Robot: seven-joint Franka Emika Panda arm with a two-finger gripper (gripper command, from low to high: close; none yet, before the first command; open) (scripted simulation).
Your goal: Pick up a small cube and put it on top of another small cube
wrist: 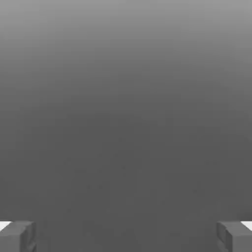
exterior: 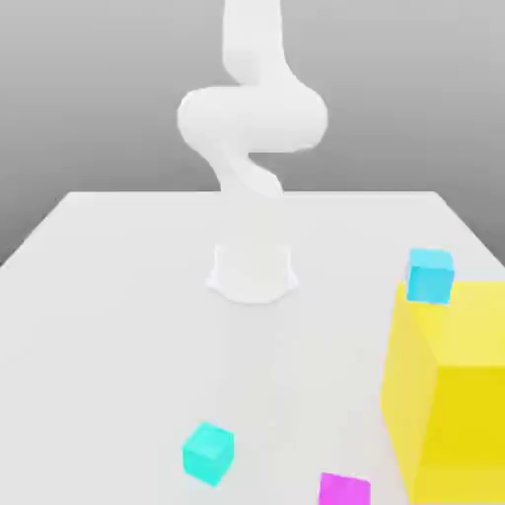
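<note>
Magenta small cube (exterior: 344,489), plain-faced and far smaller than its neighbour, sits on the white desk (exterior: 118,325) at the near edge of the exterior view, just beside the lower corner of the large yellow block (exterior: 454,395), on the block's exterior-view left. Nothing touches it, and nothing is stacked on anything among the small cubes, so by the look of things the task has not got past its opening: no grasp, no lift, no placing.

Taking the yellow block as the landmark, a small turquoise cube (exterior: 208,453) lies well apart from it toward the exterior view's left, roughly level with the magenta one but a little further back. A small sky-blue cube (exterior: 430,275) stands at the block's far upper corner; whether it rests on the desk behind the block or touches it cannot be told.

The white robot arm (exterior: 252,118) rises from its base (exterior: 252,271) on the desk, well behind the block and to its exterior-view left, folded high with nothing near the cubes.

In the hand view the gripper (wrist: 126,236) has its two grey fingers (wrist: 17,236) set wide apart, and the gap between them holds nothing, only plain grey background.

Everything is left to do: reach the magenta cube, close on it, carry it to another small cube and set it on top.
</note>
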